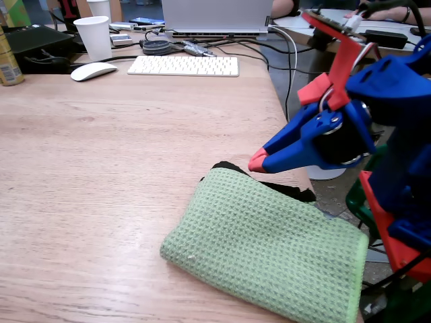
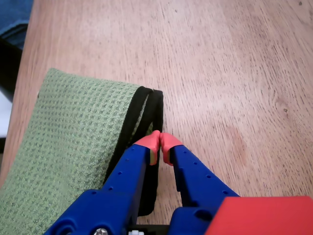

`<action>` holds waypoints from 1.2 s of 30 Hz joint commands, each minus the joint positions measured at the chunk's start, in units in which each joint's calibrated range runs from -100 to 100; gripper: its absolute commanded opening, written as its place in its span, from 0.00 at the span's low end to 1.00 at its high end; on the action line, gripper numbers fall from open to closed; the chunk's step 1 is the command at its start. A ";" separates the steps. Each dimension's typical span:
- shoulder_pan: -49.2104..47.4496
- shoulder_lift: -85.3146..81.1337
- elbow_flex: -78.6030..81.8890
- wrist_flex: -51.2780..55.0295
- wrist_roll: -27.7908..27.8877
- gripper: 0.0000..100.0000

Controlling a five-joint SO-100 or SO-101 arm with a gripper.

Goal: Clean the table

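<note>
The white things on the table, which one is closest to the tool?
The keyboard. It is the long flat one with rows of keys, lying further right toward the tool than the round mouse and the tall paper cup.

1. No text, label, brand, number or sign can be read in either view.
2. In the fixed view the can (image 1: 8, 60) at the left edge carries print; it is too blurred to read.
3. The keyboard (image 1: 183, 65) keys show no legible characters at this size; the cup (image 1: 93, 37) is plain white.
</note>
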 commanded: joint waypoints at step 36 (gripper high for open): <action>-6.32 58.90 -81.88 35.65 -5.81 0.00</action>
